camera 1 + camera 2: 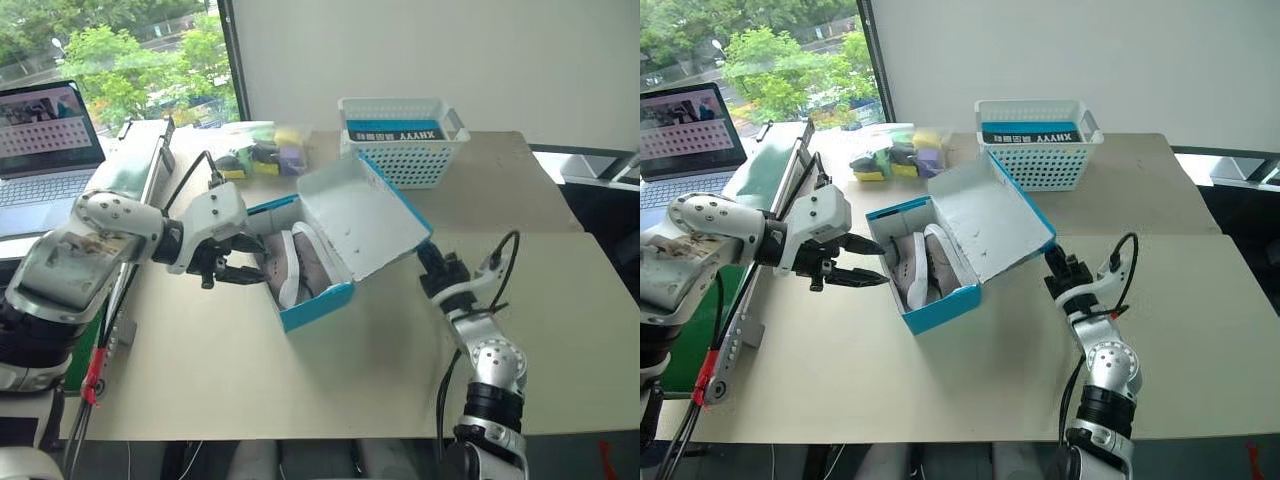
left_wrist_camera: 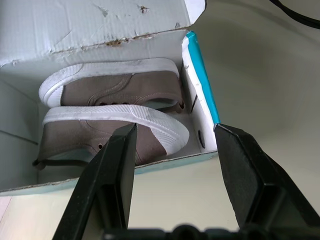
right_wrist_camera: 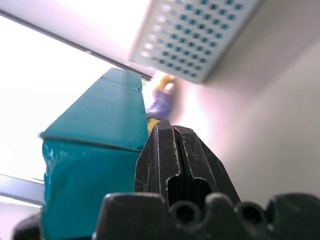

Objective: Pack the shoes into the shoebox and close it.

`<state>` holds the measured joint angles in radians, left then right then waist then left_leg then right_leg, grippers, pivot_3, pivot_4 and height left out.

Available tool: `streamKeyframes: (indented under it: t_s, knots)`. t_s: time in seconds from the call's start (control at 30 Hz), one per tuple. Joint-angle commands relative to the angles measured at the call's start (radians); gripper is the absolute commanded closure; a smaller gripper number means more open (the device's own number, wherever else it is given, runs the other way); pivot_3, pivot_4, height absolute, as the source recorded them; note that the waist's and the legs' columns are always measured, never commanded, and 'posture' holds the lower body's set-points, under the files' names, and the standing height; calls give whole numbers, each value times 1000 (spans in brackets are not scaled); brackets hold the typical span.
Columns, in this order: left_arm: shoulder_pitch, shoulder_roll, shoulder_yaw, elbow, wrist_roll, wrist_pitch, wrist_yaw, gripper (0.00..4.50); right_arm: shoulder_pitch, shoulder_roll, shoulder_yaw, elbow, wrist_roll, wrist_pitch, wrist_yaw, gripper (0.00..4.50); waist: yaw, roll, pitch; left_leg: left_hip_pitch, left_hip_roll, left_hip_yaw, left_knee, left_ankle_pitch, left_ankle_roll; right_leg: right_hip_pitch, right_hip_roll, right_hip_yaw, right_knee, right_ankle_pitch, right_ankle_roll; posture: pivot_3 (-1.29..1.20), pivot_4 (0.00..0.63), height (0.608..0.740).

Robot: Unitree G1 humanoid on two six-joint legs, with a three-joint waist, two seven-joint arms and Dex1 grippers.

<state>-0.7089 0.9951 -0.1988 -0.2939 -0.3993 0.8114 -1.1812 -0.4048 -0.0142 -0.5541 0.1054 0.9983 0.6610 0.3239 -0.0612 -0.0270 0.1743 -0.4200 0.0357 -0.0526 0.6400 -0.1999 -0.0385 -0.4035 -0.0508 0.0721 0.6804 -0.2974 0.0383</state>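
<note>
My left gripper (image 1: 868, 262) has its fingers (image 2: 112, 175) spread apart with nothing between them, hanging just off the open side of the shoebox (image 1: 940, 312) and pointing at it. My right gripper (image 1: 1057, 262) has its fingers pressed tight together, empty, sitting just under the free edge of the raised lid (image 1: 985, 222); I cannot tell whether it touches the lid.

From there, biggest first. The desk (image 1: 970, 385) is a pale tan surface carrying everything. A laptop (image 1: 42, 140) stands open at the far left, beside the window. The shoebox sits near the middle of the desk, teal outside and white inside, its hinged lid tilted up and back toward my right side, white inner face showing. A white lattice basket (image 1: 1040, 150) stands at the far edge of the desk, well behind the shoebox, with a teal and black lettered thing lying in it. To the left of the basket lies a small heap of black, yellow and purple items (image 1: 895, 155) in clear wrap.

The shoes (image 2: 112, 107) are both inside the shoebox, lying on their sides next to each other, grey-taupe fabric with white soles, toes toward opposite end walls. In the left wrist view the nearer shoe's upper rests close to the box's front wall.
</note>
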Motion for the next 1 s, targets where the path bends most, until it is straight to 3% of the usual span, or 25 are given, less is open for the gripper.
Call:
streamKeyframes:
  t_s: [0.03, 0.27, 0.37, 0.53, 0.7, 1.0]
  knots:
    - [-23, 10, 42, -41, -12, 18, 11, 1922, -50, -23, 4, -19, 103, 62, -11, 4440, -2, 0, 0, 0, 0, 0, 0, 0, 0, 0, 0, 0, 0, 0, 0, 0, 150, 740]
    - [26, 44, 96, -86, -23, 59, 37, 1922, -125, -81, 96, -41, 160, 197, 21, 4440, -7, 1, 0, -1, 0, 0, 0, 0, 0, -1, 0, 0, 0, 0, 0, 0, 150, 740]
    - [53, 71, 122, -115, -24, 68, 51, 1922, -158, -144, 263, -93, 26, 235, 23, 4440, -11, 1, 1, -1, 0, 0, 0, 0, 0, -1, 0, 1, 0, 0, 0, 0, 150, 740]
    - [96, 104, 178, -176, -67, 114, 64, 1922, -218, -189, 433, -140, -67, 273, 54, 4440, -8, 1, 1, -1, 0, 0, 1, 0, 0, -1, 0, 0, 0, 0, 0, 0, 150, 740]
    - [196, 137, 265, -275, -118, 180, 103, 1922, -323, -258, 691, -67, -289, 264, 130, 4440, -7, 1, 1, -2, 0, 0, 2, 0, 0, -1, 0, 0, -1, 0, 0, 0, 150, 740]
    - [299, 131, 364, -365, -177, 247, 196, 1922, -411, -199, 808, 153, -482, 132, 270, 4440, -6, 1, 1, -1, 0, -1, 3, 0, 0, -1, 0, 0, 0, 0, 0, 0, 150, 740]
